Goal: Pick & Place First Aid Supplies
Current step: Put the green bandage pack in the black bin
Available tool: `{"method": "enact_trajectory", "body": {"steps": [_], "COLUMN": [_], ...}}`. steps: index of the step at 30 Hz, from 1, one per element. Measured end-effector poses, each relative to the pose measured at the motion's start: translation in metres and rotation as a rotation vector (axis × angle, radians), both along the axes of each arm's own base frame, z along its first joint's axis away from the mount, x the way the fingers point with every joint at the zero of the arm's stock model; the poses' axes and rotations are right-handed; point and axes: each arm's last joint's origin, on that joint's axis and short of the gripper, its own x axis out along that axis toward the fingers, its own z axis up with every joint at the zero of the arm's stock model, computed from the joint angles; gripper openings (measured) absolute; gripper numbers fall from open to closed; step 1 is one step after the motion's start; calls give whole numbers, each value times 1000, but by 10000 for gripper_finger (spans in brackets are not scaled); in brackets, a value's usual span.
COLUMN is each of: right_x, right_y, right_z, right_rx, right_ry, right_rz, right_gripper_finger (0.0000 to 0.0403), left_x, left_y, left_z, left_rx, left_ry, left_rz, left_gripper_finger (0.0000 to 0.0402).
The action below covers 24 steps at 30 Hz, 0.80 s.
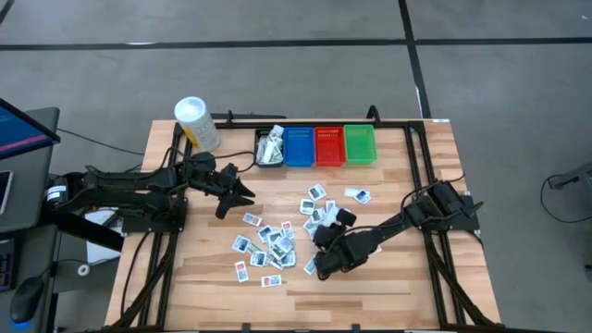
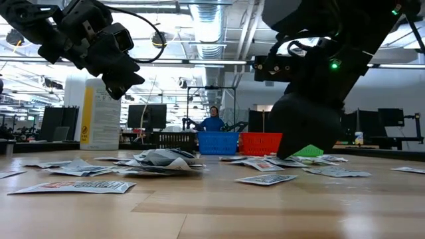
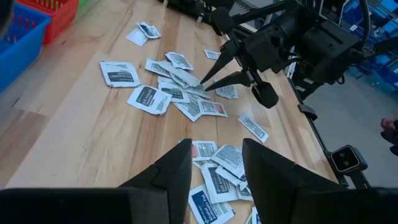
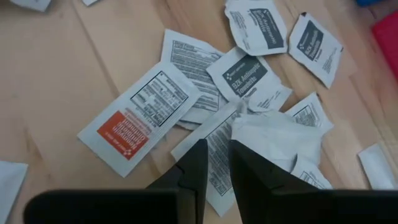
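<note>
Right wrist view: flat white packets (image 4: 186, 93) with blue, dark or red marks; right fingers (image 4: 214, 168) nearly together.

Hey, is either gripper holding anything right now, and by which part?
Left gripper: open, holding nothing. Right gripper: nearly shut, down on the packets; whether it grips one cannot be told.

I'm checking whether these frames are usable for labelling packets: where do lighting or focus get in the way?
High view: even light, but the packets are too small to read. Low view: bright ceiling lights leave both arms as dark shapes, and the nearest packet is soft. Left wrist view: print on the packets blurs, and the right gripper is dark. Right wrist view: sharpest, with labels legible on the orange-marked packet.
</note>
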Motion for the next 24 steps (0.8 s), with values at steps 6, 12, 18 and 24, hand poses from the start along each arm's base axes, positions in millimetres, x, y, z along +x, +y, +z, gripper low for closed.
{"method": "enact_trajectory", "body": {"steps": [6,12,18,24], "right_x": [-1,-2,-1,1], "right_y": [0,0,-5,-13], "right_z": [0,-1,-1,-1], "right_rx": [11,7,1,-2], "right_ry": [14,28,41,49], "right_rz": [4,3,-11,-33], "right_gripper_finger": [59,59,59,59], "left_x": [0,0,0,0], "left_y": [0,0,0,0], "left_z": [0,0,0,0], "left_rx": [-3,-3,-3,-3], "left_ry": [1,1,1,1], "left_rz": [1,1,1,1], "left_gripper_finger": [143,143,143,143]}}
